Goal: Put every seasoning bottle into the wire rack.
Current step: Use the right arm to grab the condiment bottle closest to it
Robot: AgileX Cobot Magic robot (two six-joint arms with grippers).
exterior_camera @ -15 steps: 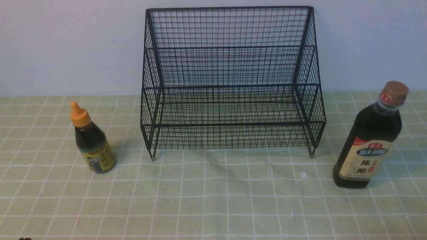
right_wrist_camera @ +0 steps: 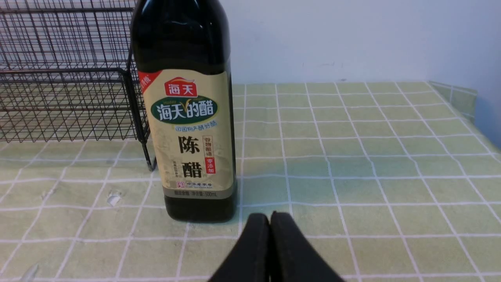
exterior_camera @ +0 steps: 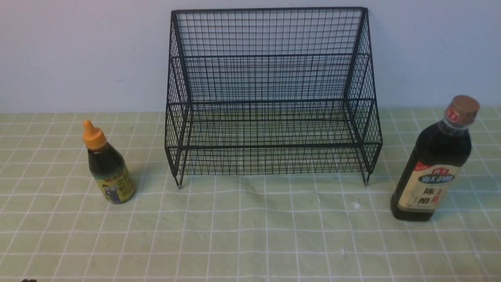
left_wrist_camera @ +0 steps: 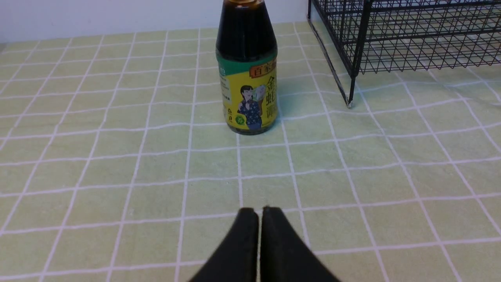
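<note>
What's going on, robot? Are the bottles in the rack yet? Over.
Left gripper shut, right gripper shut, nothing held. Short bottle, tall bottle upright beside wire rack, not in. Nothing blocking.

tall bottle standing upright beside rack | right gripper sitting closed near bottle base

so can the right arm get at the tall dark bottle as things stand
Probably yes: the tall bottle stands upright just ahead of the right gripper, with nothing between them. The jaws are shut, so they would need to open first.
</note>
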